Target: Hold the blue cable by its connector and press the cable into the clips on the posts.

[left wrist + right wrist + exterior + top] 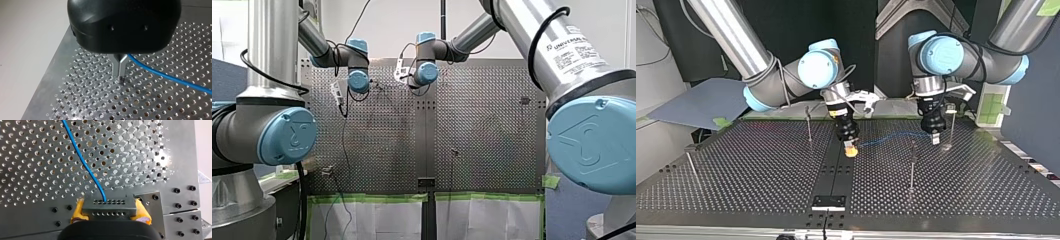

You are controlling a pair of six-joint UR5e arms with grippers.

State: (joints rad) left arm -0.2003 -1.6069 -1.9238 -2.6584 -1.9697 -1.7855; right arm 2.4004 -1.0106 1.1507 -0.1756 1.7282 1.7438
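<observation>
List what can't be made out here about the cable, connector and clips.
- Clips on the posts: top view, too small to see.
- Where the blue cable ends at my left gripper: left wrist view, the gripper's black body hides it.
- Near side of the connector: right wrist view, my right gripper covers it.
- The blue cable's path: front view, too thin to trace.

Bright, even light falls from overhead. In the top view the table (pixel 751 170) glints around its holes against a dark far background. In the front view the far wall (pixel 412 20) is washed out. Glare flecks the table in both wrist views. The black body of my left gripper (pixel 120 76) is blurred near the lens, while the blue cable (pixel 160 73) is crisp. The connector (pixel 109 206) in my right gripper (pixel 110 212) is evenly lit.
</observation>
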